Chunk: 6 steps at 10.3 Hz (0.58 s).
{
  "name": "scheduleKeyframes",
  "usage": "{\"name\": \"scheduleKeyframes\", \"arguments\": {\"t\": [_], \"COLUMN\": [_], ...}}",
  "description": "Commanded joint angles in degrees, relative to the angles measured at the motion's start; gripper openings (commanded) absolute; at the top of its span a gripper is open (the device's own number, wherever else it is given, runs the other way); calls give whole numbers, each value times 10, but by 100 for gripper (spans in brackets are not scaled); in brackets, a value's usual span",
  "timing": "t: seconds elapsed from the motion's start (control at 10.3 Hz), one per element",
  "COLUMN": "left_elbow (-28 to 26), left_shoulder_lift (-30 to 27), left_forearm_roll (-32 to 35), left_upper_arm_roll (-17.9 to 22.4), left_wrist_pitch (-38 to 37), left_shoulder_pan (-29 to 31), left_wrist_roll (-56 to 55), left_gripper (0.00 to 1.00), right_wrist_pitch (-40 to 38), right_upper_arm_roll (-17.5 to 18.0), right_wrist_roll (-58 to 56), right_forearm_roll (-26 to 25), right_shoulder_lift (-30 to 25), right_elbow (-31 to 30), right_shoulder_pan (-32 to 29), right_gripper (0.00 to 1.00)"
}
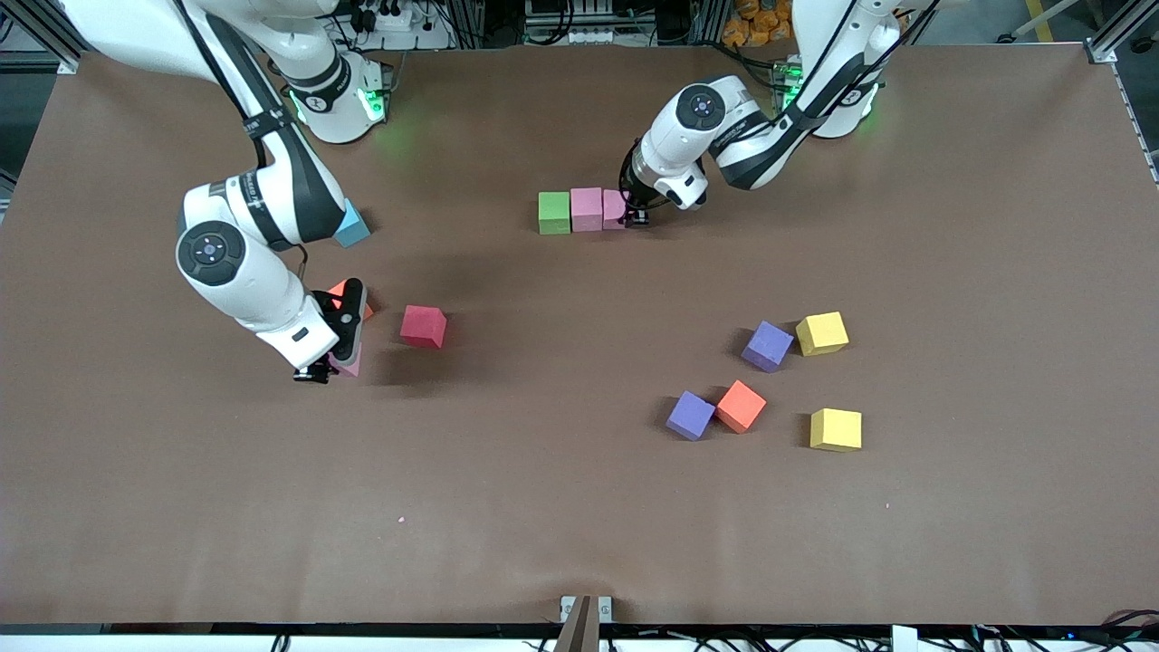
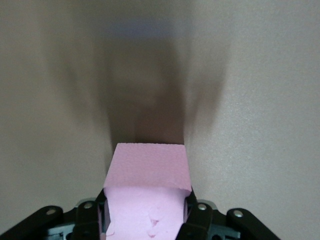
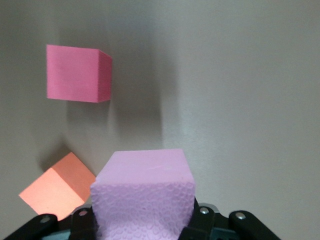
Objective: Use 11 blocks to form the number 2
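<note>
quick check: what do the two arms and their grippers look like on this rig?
Both arms have glossy white shells with black joint bands and round black caps at the joints. A black cable runs along the right arm and the left arm. Green lights glow at both bases. The right gripper and left gripper are black, with black fingers fixed by silver screws.

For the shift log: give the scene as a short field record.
row: green block, pink block, then a second pink block
left gripper: shut on the second pink block
right gripper: shut on a third pink block, beside the red block
loose: purple, orange, yellow blocks toward the left arm's end
</note>
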Motion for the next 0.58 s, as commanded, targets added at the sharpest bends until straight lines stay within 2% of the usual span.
{"name": "scheduleKeyframes", "arguments": {"t": [0.0, 0.1, 0.19, 0.29, 0.48], "left_elbow": [9, 11, 16, 17, 21], "left_shoulder_lift": [10, 13, 17, 12, 3], "left_forearm_roll": [13, 14, 15, 16, 19], "left_upper_arm_roll": [15, 38, 65, 80, 83], "left_wrist_pitch": [8, 8, 9, 8, 8], "left_shoulder_pan": [-22, -48, -78, -100, -93], "left_wrist_roll": [-22, -22, -21, -20, -20], "left_gripper": [33, 42, 88, 100, 100], "right_wrist_pitch": [-7, -7, -9, -10, -16], "right_upper_arm_roll": [3, 3, 3, 3, 3], "right_wrist_roll": [14, 14, 14, 14, 15], "right_forearm_roll": [8, 8, 8, 9, 27], "right_shoulder_lift": [-18, -18, -17, -19, -24], "right_elbow": [-14, -13, -13, -13, -13], "right_shoulder_pan": [5, 5, 4, 5, 4], "right_gripper": [40, 40, 40, 40, 40]}}
